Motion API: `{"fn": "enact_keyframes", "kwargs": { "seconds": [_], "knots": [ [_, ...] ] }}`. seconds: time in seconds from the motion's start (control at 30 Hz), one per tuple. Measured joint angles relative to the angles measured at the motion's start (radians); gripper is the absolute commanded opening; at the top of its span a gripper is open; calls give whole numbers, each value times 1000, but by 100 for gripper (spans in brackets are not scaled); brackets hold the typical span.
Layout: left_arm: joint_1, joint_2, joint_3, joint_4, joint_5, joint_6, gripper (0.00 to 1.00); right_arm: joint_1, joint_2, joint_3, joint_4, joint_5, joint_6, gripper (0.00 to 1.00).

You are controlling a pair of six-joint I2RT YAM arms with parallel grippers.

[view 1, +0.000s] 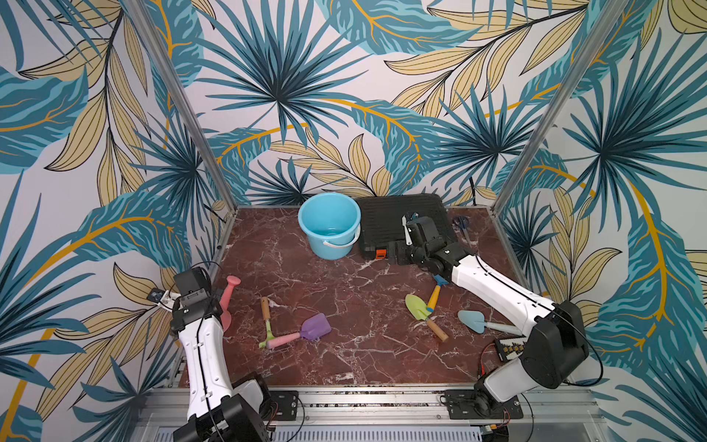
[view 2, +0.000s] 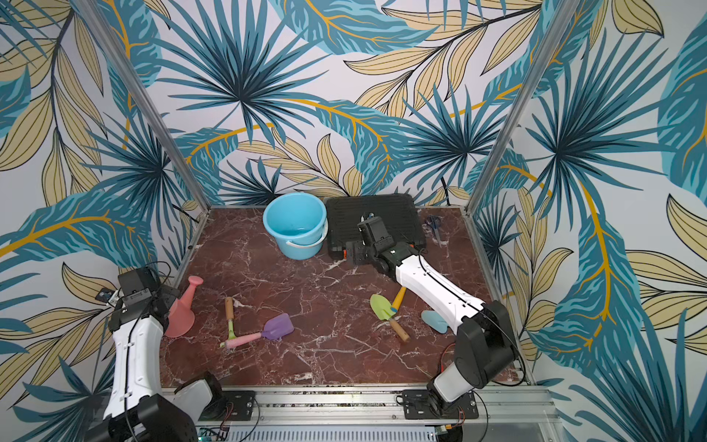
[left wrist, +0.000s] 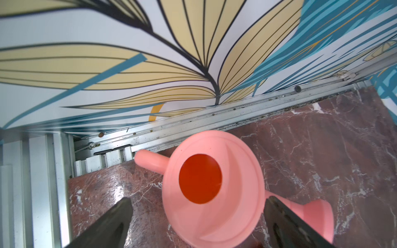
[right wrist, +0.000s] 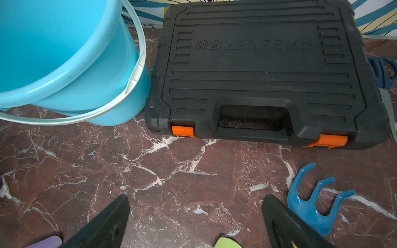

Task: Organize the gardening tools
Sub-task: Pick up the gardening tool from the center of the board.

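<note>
The left gripper (left wrist: 197, 198) is hanging wide open above the pink watering can (left wrist: 210, 178), which is standing upright by the left edge of the tabletop (view 1: 344, 306). The jaws are spread either side of its body, probably lining up a grasp. The right gripper (right wrist: 196, 196), equally wide and empty, is hovering near the far edge before the black case (right wrist: 257, 64), the blue fork-rake (right wrist: 311, 204) lying just beside it.

Left arm (view 1: 202, 344) near its base, right arm (view 1: 493, 291) far forward, both jaws wide apart.
</note>
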Motion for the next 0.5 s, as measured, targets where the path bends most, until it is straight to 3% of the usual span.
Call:
{"fn": "enact_keyframes", "kwargs": {
  "seconds": [0.23, 0.5],
  "knots": [
    [-3, 0, -8, -38, 86, 0, 98, 0, 0, 0, 0, 0, 0, 100],
    [-2, 5, -3, -81, 7, 41, 100, 1, 0, 0, 0, -8, 0, 100]
  ]
}}
